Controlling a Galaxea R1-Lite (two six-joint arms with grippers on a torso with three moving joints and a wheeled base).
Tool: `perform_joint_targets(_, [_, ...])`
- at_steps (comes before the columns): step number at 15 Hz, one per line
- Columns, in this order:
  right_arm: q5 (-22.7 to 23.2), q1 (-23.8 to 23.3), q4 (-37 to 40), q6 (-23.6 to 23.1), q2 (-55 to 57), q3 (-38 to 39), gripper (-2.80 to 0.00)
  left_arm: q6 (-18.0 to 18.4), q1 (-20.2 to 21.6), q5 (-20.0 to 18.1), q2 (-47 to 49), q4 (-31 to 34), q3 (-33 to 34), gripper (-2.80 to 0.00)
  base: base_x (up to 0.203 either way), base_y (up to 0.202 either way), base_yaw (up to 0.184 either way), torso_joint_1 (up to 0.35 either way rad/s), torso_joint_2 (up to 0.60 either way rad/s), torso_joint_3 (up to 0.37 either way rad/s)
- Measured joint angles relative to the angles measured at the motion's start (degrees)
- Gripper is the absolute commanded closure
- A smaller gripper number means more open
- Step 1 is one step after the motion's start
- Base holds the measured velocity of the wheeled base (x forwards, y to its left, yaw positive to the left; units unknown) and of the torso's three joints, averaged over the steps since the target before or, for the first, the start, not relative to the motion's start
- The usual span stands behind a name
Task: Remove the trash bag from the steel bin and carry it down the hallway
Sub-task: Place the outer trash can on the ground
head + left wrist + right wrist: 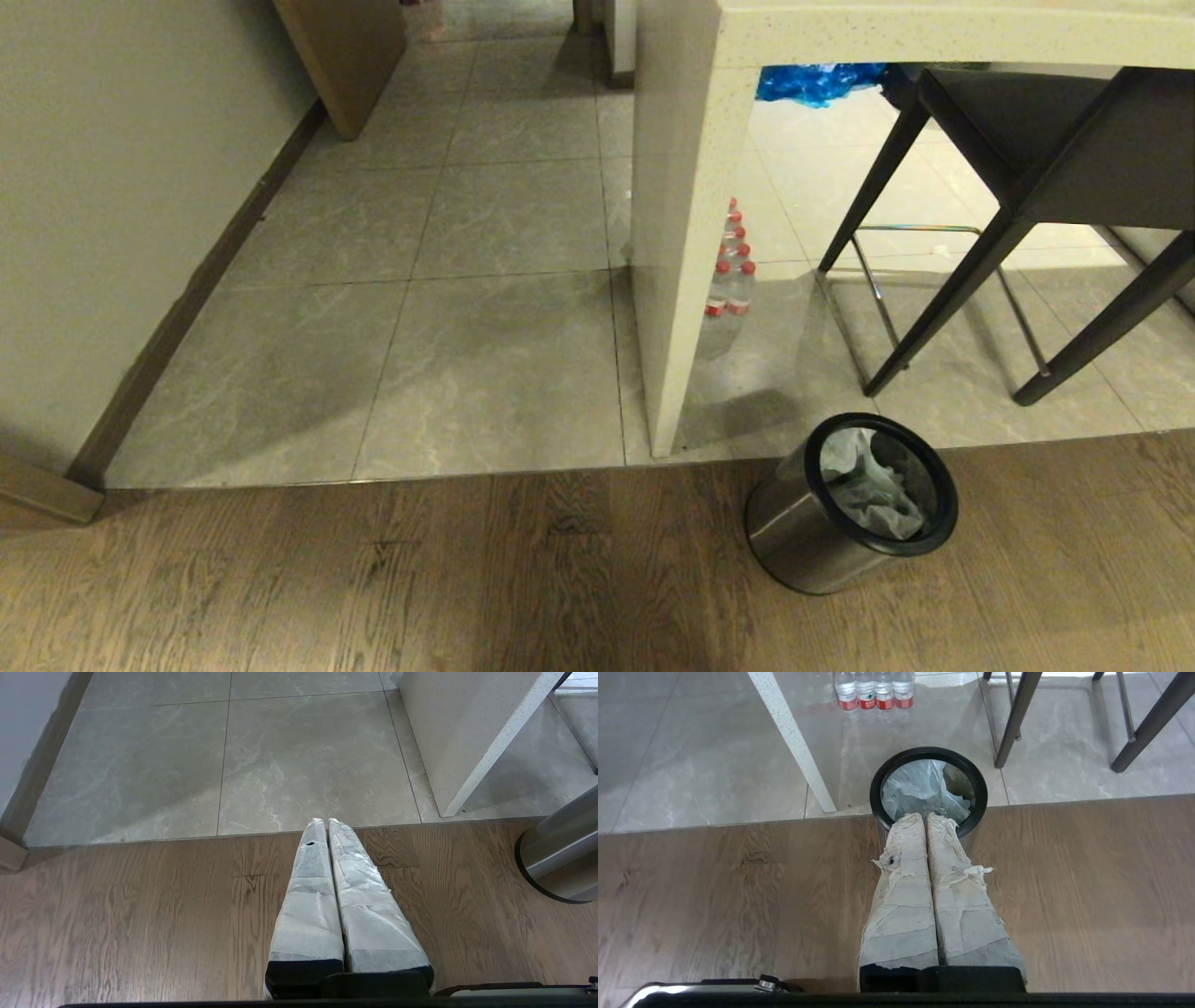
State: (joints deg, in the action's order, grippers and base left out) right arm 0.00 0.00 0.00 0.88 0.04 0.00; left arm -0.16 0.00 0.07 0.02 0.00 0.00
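Note:
The steel bin (805,539) stands on the wood floor at the lower right of the head view, just short of the tile edge. Its black ring (980,794) frames a crumpled translucent white trash bag (868,490) lying inside; the same bag (920,791) shows in the right wrist view. My right gripper (925,815) is shut and empty, held above the near rim of the bin. My left gripper (325,820) is shut and empty over bare wood floor, with the bin's steel wall (563,854) off to its side. Neither arm shows in the head view. The hallway (485,243) of grey tiles runs ahead.
A cream counter panel (672,233) stands right behind the bin. A dark stool (1027,187) stands to its right, water bottles (730,271) and a blue plastic bag (812,82) beyond. A cream wall with dark baseboard (187,299) borders the left; a wooden door frame (345,56) stands farther on.

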Motion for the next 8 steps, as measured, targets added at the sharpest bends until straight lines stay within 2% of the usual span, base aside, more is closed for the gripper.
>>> perform_joint_targets(2, [-0.11, 0.0, 1.3, -0.64, 0.03, -0.5, 0.0, 0.0, 0.0, -0.02, 0.0, 0.0, 0.0, 0.0, 0.0, 0.0, 0.0, 0.0, 0.0, 0.0])
perform_joint_targets(4, [-0.12, 0.0, 2.85, -0.74, 1.12, -5.87, 0.0, 0.0, 0.0, 0.0, 0.0, 0.0, 0.0, 0.0, 0.0, 0.0, 0.0, 0.0, 0.0, 0.0])
perform_joint_targets(6, [-0.65, 0.0, 7.7, -0.32, 6.0, -18.74, 0.0, 0.02, 0.0, 0.0, 0.0, 0.0, 0.0, 0.0, 0.0, 0.0, 0.0, 0.0, 0.0, 0.0])
perform_joint_targets(8, [-2.78, -0.02, 15.94, 0.94, 15.66, -33.03, 0.0, 0.0, 0.0, 0.0, 0.0, 0.0, 0.0, 0.0, 0.0, 0.0, 0.0, 0.0, 0.0, 0.0])
